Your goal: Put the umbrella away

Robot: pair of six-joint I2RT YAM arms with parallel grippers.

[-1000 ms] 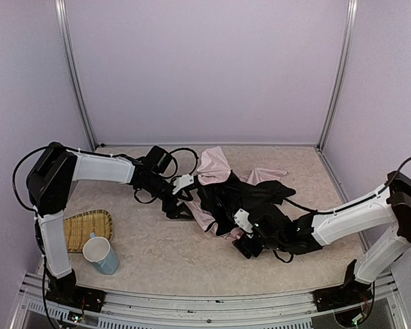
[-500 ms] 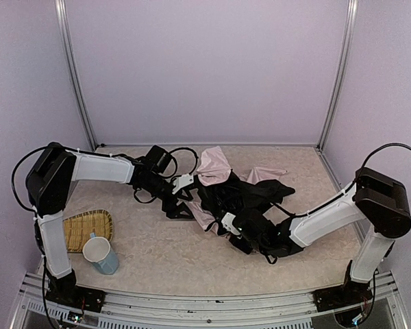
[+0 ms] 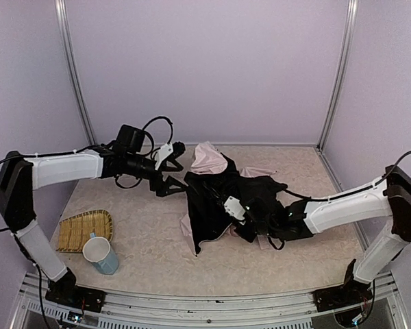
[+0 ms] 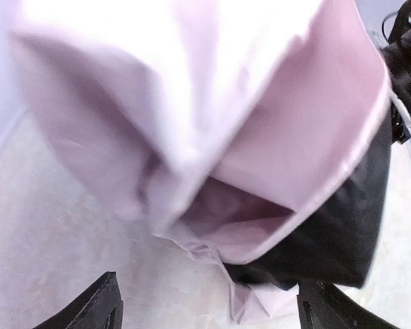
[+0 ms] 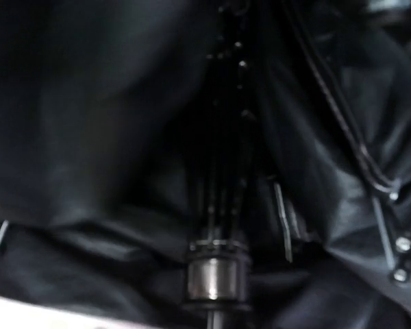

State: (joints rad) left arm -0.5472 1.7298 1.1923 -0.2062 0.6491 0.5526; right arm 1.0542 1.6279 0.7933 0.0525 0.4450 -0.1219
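Note:
The umbrella (image 3: 212, 202) lies half collapsed at mid table, black lining up, with pale pink fabric (image 3: 209, 159) showing at its far edge. My right gripper (image 3: 244, 219) is buried in the black folds from the right. Its wrist view shows the thin black shaft and a metal collar (image 5: 216, 274) running down to where the jaws sit; the fingers themselves are hidden. My left gripper (image 3: 171, 171) hangs open just left of the canopy, off the table. In its wrist view, pink fabric (image 4: 260, 116) and black lining (image 4: 342, 226) lie ahead of the spread fingertips (image 4: 106, 308).
A woven tray (image 3: 87, 227) lies at the near left with a pale blue cup (image 3: 101, 255) against its front edge. Metal frame posts (image 3: 74, 75) stand at the back corners in front of lilac walls.
My left arm has lifted. The right gripper has pushed further into the black folds and its jaws have narrowed. The canopy has shifted and spread forward.

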